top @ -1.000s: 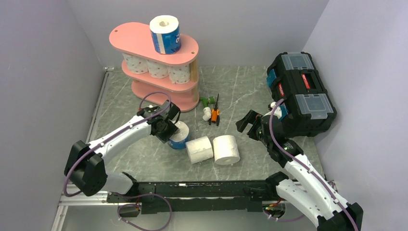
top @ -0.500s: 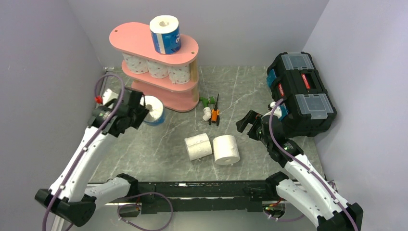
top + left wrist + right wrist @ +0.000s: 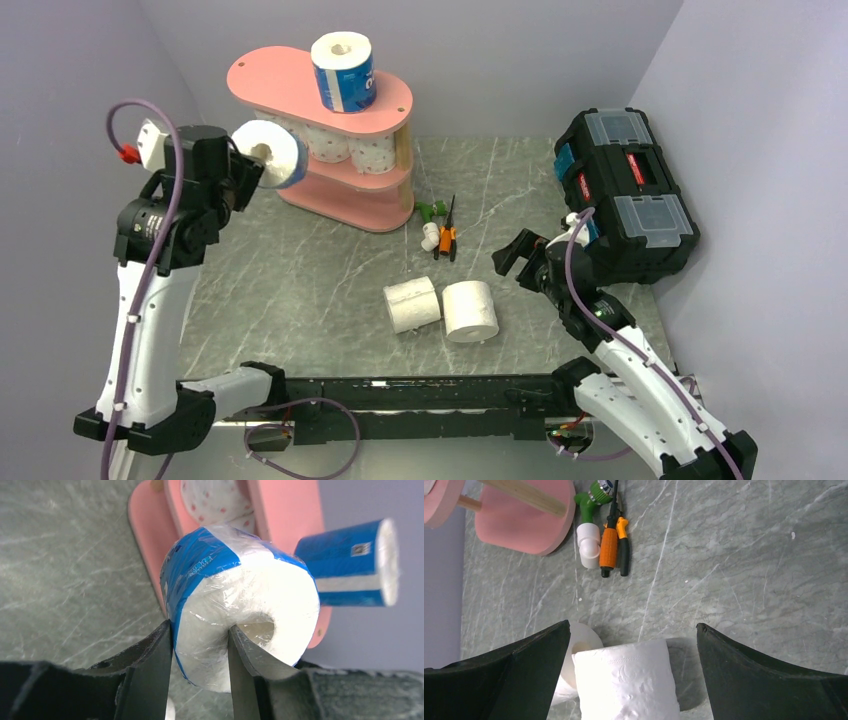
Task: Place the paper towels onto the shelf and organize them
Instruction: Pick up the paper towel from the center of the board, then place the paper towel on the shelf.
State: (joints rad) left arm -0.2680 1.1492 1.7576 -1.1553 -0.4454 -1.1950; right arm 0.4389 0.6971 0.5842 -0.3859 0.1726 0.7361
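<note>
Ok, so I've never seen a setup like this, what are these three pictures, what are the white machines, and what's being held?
These are two robot arms: left arm, right arm, bolted to the near edge of a table. The wide picture comes from a camera overhead; the two close-ups come from cameras on the wrists. The left end effector grips a blue-wrapped paper roll, one finger inside its core, raised near the pink shelf. The right end effector is open and empty near two plain rolls. A black toolbox and hand tools sit there.
</note>
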